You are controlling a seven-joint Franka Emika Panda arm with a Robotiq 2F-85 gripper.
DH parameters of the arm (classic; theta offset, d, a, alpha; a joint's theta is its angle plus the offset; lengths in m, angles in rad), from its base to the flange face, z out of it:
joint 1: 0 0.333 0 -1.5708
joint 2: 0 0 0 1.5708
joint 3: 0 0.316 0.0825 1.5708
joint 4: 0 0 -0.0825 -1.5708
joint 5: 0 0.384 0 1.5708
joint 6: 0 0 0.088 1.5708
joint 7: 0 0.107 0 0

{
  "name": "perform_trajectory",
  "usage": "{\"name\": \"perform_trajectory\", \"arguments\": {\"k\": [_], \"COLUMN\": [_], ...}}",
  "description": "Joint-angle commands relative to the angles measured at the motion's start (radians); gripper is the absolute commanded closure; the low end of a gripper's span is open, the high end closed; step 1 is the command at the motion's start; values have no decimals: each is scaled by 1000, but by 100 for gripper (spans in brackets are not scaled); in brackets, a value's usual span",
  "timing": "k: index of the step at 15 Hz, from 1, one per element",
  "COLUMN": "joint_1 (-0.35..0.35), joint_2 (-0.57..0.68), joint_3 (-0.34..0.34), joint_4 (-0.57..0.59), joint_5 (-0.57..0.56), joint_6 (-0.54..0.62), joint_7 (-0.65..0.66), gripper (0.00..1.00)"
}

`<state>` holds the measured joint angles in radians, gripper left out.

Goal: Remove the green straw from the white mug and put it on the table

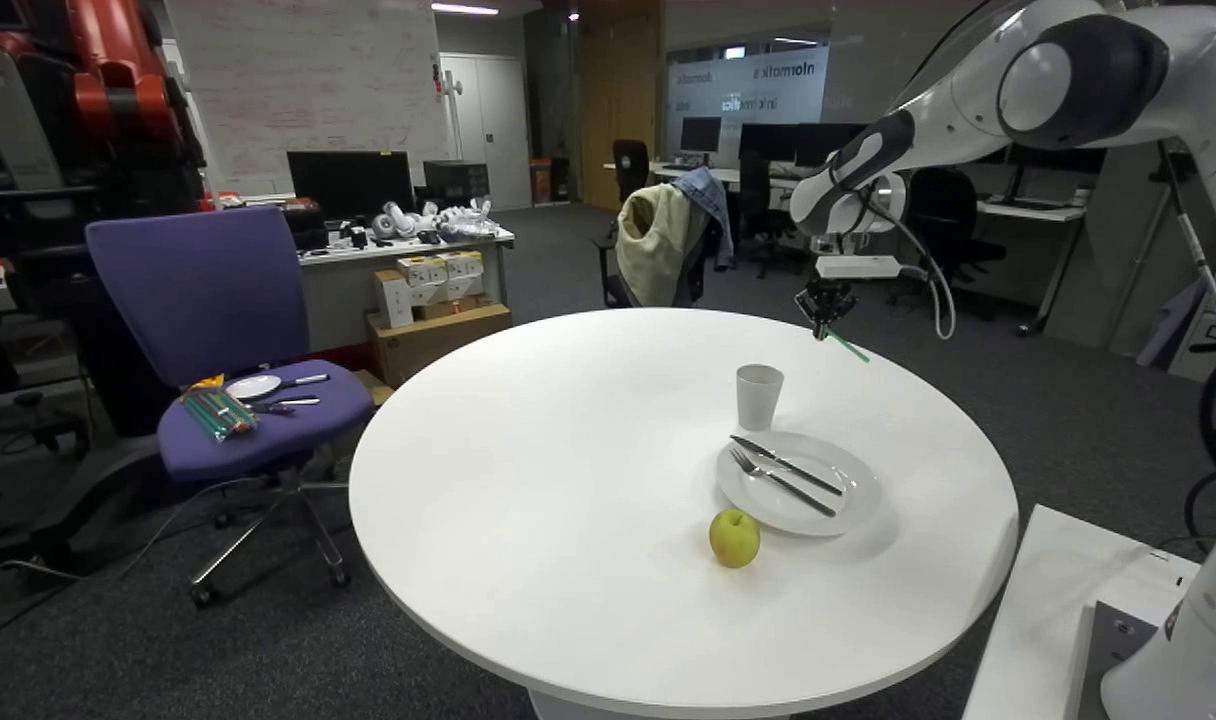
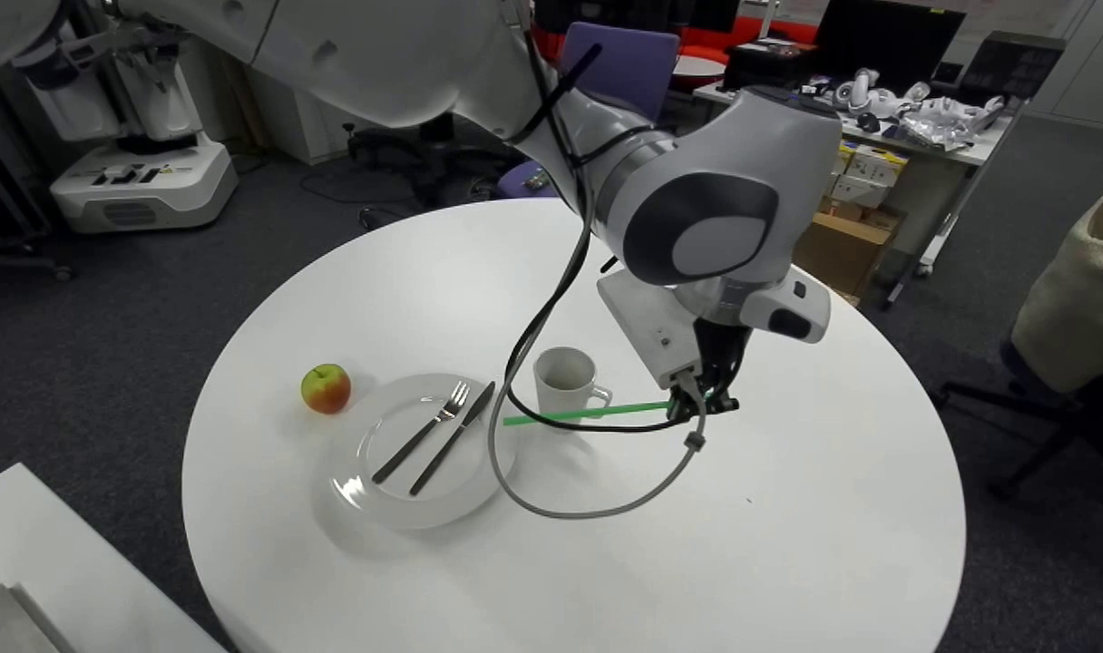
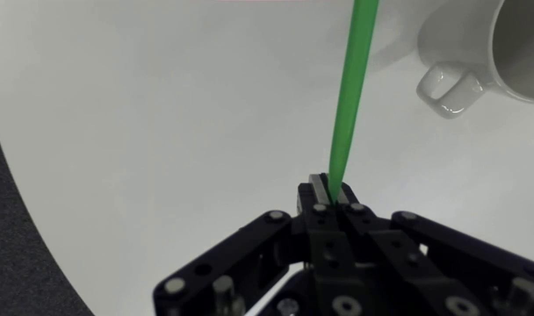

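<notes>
My gripper (image 3: 330, 188) is shut on one end of the green straw (image 3: 354, 79), which sticks out straight from the fingertips in the wrist view. In both exterior views the gripper (image 1: 820, 330) (image 2: 699, 408) holds the straw (image 1: 848, 347) (image 2: 597, 412) in the air above the table (image 1: 568, 450) (image 2: 742, 562). The white mug (image 1: 758, 398) (image 2: 563, 388) stands upright on the table, its handle towards the gripper. In the wrist view the mug (image 3: 458, 37) is at the upper right, apart from the straw. No straw shows in the mug; its inner bottom is hidden.
A white plate (image 1: 853, 462) (image 2: 479, 472) beside the mug holds a fork (image 1: 783, 483) (image 2: 420, 442) and a knife (image 1: 786, 466) (image 2: 452, 440). A yellow-green apple (image 1: 734, 539) (image 2: 326, 389) lies near the plate. A grey cable (image 2: 597, 516) loops from the wrist. The table edge curves at left in the wrist view.
</notes>
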<state>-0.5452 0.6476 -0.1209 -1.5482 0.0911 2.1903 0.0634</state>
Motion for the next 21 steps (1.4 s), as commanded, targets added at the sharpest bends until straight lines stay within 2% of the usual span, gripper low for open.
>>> {"name": "perform_trajectory", "arguments": {"k": [1,3,4,13,21], "joint_1": [30,39,44,52,54], "joint_2": [21,22,9,26,184], "joint_3": [-49,-56,-64,-67,-75], "joint_4": [77,82,43,60,216], "joint_5": [14,10,23,20,-12], "joint_6": [-89,-95,-61,-62,-74], "joint_7": [-60,-80,-56,-59,-72], "gripper": [100,100,98,100,100]}}
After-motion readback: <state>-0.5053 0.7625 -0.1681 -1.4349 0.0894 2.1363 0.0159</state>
